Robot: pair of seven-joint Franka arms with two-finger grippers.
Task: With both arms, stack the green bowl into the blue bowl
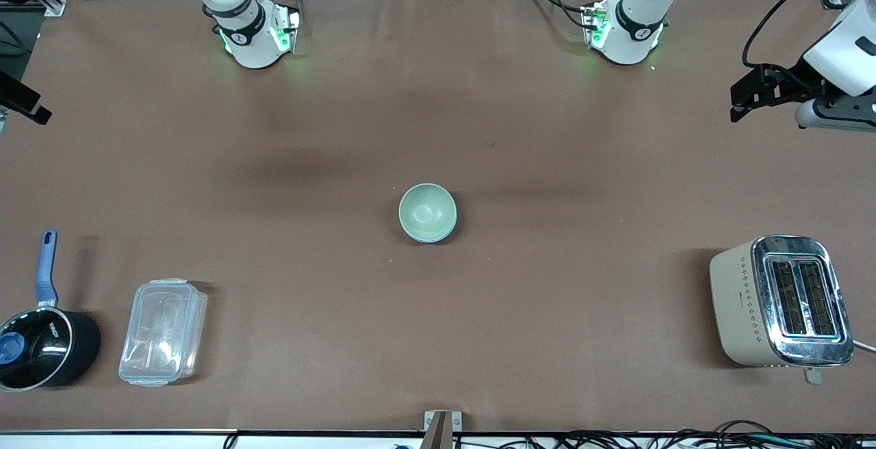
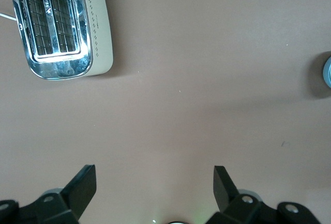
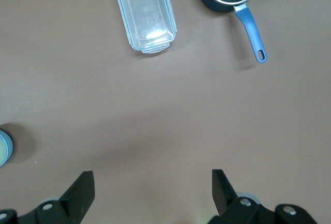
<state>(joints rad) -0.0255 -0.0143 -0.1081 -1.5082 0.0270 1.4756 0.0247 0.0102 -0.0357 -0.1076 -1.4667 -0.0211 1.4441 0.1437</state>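
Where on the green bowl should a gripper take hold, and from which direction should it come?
Take the green bowl by its rim, coming from straight above, one finger inside and one outside. It stands upright, mouth up, and its round smooth wall offers no handle. The left gripper and the right gripper are both open, over the table toward their own ends.

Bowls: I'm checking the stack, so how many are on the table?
2, apparently nested mid-table: the small pale mint-green bowl sits inside the medium-blue bowl, whose rim barely shows.

Left pincer (image 2: 155,188) agape; right pincer (image 3: 153,190) — likewise.
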